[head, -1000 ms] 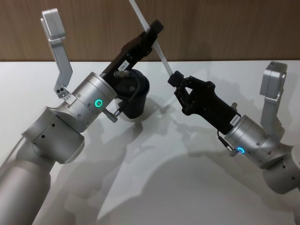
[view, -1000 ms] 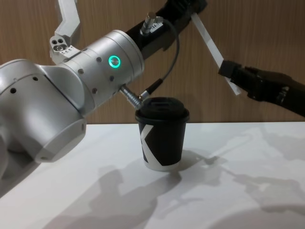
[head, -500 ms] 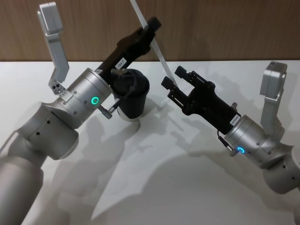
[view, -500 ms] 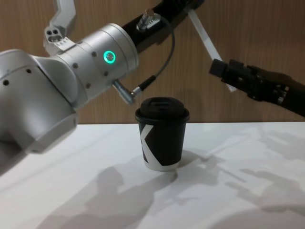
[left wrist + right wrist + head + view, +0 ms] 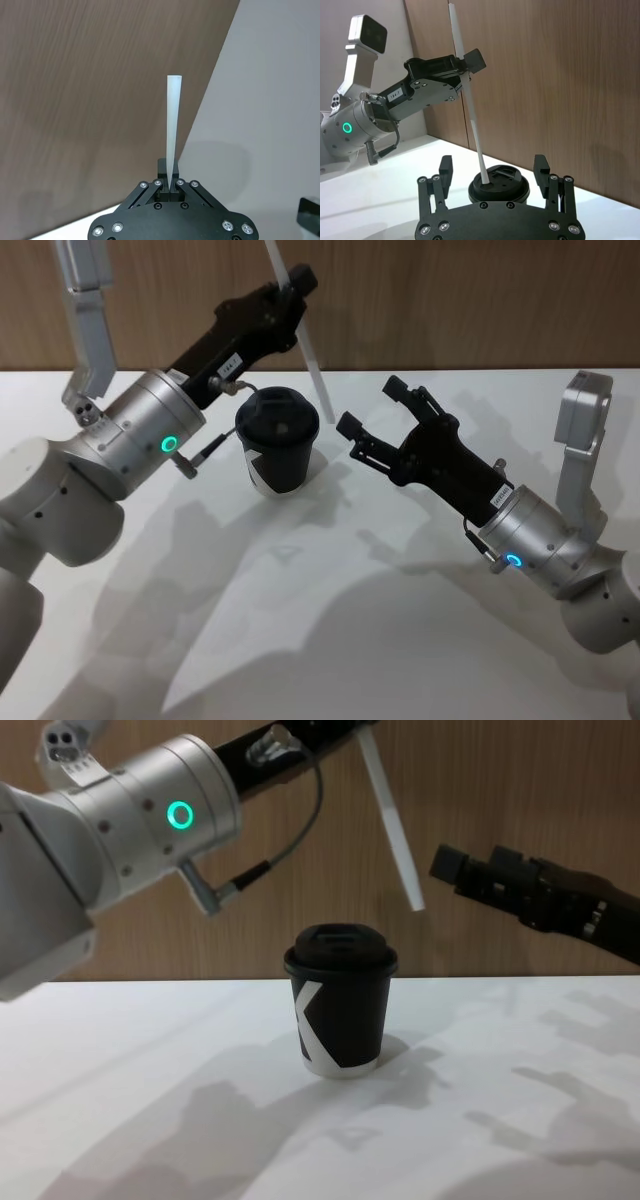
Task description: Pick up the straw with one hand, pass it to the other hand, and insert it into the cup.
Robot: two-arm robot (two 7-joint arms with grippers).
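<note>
In the head view the thin white straw slants above the lidded black cup on the desk, clamped in the left pincer, while the right pincer gapes empty nearby; the chest view shows the straw's lower tip hanging clear of the lid.

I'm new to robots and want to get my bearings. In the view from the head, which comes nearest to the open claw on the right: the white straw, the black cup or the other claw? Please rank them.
Measured from the right gripper:
1. The straw, its lower end just to the left.
2. The cup, farther left on the table.
3. The left gripper, up at the straw's top, pinching it.
</note>
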